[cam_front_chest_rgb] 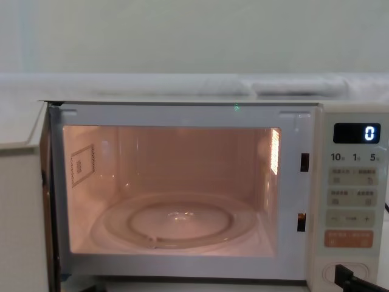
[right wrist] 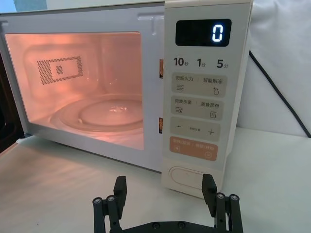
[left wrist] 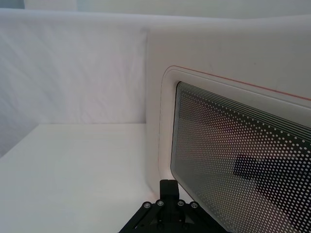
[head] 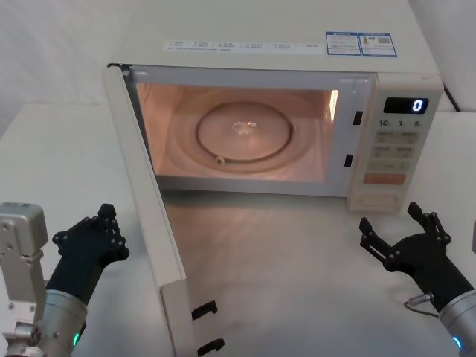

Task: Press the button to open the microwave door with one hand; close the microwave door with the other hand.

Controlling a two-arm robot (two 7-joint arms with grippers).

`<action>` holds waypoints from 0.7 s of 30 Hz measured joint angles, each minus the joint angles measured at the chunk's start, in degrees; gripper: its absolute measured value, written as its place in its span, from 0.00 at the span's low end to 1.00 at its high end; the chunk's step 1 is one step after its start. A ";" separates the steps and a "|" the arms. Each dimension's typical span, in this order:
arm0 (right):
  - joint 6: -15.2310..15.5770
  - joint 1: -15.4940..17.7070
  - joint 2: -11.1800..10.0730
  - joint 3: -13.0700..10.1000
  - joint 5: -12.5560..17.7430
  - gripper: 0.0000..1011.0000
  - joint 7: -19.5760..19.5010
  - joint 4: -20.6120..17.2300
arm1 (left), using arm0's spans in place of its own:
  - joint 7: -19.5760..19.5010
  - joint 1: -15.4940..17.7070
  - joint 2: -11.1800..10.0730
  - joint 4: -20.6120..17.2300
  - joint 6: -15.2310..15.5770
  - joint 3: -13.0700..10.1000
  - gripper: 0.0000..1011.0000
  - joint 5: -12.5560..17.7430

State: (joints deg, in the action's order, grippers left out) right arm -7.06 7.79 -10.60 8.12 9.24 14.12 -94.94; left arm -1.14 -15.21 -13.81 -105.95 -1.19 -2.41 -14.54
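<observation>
Microwave door [head: 152, 216] stands swung wide, cavity lit. Right claw [right wrist: 165, 194], fingers apart, hovers before the button [right wrist: 187, 177]. Left wrist view shows the door's window face; left claw [head: 93, 234], fingers closed, beside it.

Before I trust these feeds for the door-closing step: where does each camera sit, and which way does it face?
Head: high, looking down at the open microwave door; left gripper and right gripper show.
Chest: low, facing the lit cavity; a dark fingertip at lower right.
Left wrist: beside the door's outer window, own gripper at bottom.
Right wrist: facing the button, open fingers in front.
Head, chest and right wrist share the display.
</observation>
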 joint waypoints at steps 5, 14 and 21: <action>0.00 0.00 0.00 0.00 0.00 0.99 0.00 0.00 | 0.00 0.00 0.00 0.00 0.00 0.00 0.00 0.00; 0.00 0.00 0.00 0.00 0.00 0.99 0.00 0.00 | -0.26 -0.07 0.22 -0.99 0.43 0.35 0.00 -0.03; 0.00 0.00 0.00 0.00 0.00 0.99 0.00 0.00 | -2.48 -1.06 0.56 -4.74 1.51 2.18 0.00 -1.40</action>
State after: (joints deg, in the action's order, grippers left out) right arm -7.06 7.79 -10.60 8.12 9.24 14.11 -94.94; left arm -3.62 -16.27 -13.25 -110.69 0.33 -0.24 -15.94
